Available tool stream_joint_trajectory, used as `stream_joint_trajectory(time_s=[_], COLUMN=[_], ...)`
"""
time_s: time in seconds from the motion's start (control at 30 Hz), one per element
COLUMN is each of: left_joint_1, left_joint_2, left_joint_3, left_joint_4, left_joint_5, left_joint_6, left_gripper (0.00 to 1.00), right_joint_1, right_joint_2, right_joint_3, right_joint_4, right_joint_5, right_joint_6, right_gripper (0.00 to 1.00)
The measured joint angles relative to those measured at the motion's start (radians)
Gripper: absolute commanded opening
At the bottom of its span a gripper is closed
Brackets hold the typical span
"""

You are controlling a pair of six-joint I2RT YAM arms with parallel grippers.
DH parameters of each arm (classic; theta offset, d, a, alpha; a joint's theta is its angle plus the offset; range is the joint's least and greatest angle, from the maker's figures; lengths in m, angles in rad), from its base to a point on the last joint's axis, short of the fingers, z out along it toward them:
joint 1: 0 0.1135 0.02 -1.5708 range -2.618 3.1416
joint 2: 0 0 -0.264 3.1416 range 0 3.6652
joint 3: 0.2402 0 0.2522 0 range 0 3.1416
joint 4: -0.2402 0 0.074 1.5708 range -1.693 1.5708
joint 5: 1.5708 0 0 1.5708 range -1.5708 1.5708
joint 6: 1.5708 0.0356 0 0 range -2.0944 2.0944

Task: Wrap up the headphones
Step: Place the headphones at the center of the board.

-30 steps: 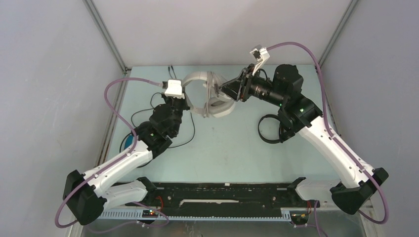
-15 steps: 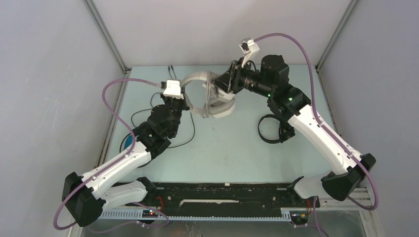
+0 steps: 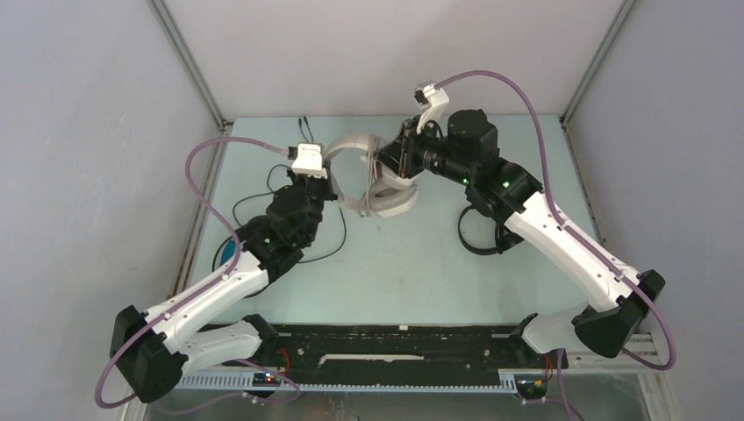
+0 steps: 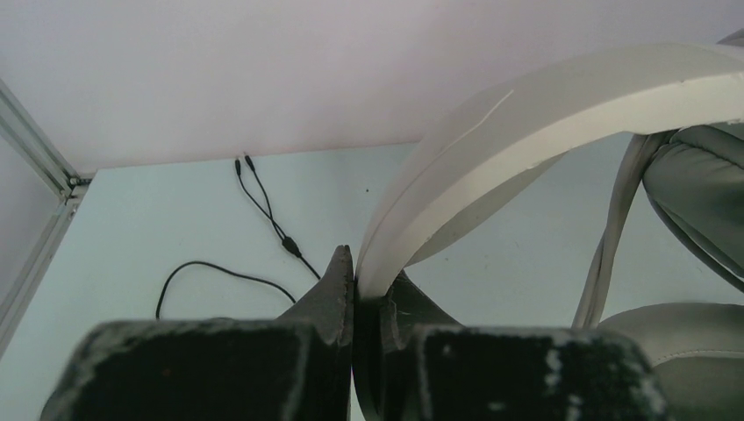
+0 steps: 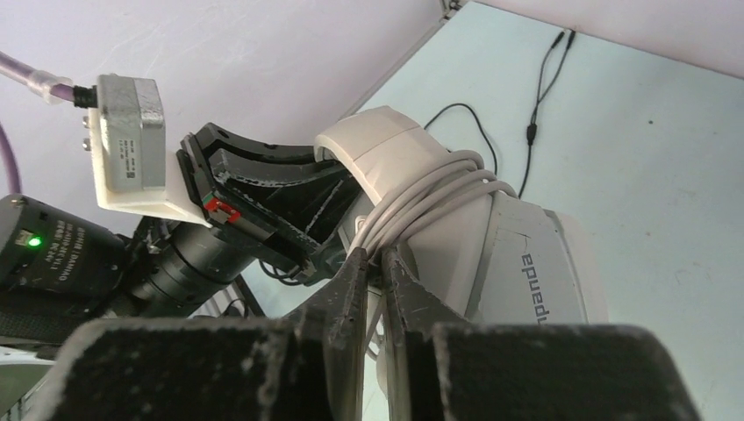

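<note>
The white-grey headphones (image 3: 386,186) are held up off the table at the back centre. My left gripper (image 4: 355,267) is shut on their pale headband (image 4: 544,96), whose grey ear cushions (image 4: 702,189) hang to the right. Several turns of white cable (image 5: 434,184) are wound round the yoke above the earcup (image 5: 526,263). My right gripper (image 5: 375,254) is shut on a strand of that cable. From above, the left gripper (image 3: 333,193) is on the headphones' left side and the right gripper (image 3: 380,164) on their right.
All-black headphones (image 3: 480,231) lie on the table under my right forearm. A blue-banded pair (image 3: 228,252) peeks out beside my left arm. A thin black cable (image 4: 263,206) trails toward the back left corner, close to the wall.
My right arm swung left toward the headphones, and its jaws closed on the white cable. The left gripper kept its hold on the headband.
</note>
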Motion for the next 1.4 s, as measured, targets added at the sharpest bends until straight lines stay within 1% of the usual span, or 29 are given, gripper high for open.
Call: stream_joint_trajectory(time_s=[0.17,0.3,0.47,0.57,0.77,1.1,1.3,1.4], left_joint_1=[0.0,0.0,0.001,0.002,0.003,0.002,0.001,0.0], left_joint_2=[0.008,0.017,0.048,0.092,0.245,0.603,0.784,0.833], left_joint_3=[0.001,0.004,0.004,0.004,0.026,0.179,0.305,0.349], left_joint_4=[-0.07,-0.148,-0.21,-0.22,-0.257,-0.292,-0.343,-0.343], left_joint_5=[0.009,0.04,0.069,0.082,0.139,0.264,0.366,0.409], left_joint_6=[-0.044,-0.1,-0.152,-0.171,-0.227,-0.346,-0.413,-0.446], left_gripper=[0.0,0.0,0.0,0.0,0.0,0.0,0.0,0.0], right_joint_1=[0.012,0.019,0.011,-0.026,-0.11,-0.259,-0.302,-0.328], right_joint_2=[-0.026,-0.05,-0.055,-0.053,-0.038,0.064,0.105,0.108], right_joint_3=[-0.088,-0.164,-0.225,-0.281,-0.427,-0.634,-0.673,-0.674], right_joint_4=[0.043,0.072,0.097,0.123,0.177,0.325,0.335,0.33], right_joint_5=[0.066,0.119,0.141,0.132,0.105,0.079,0.13,0.161], right_joint_6=[-0.005,-0.016,-0.035,-0.035,-0.016,0.029,0.035,0.035], right_gripper=[0.11,0.13,0.13,0.13,0.13,0.13,0.13,0.14])
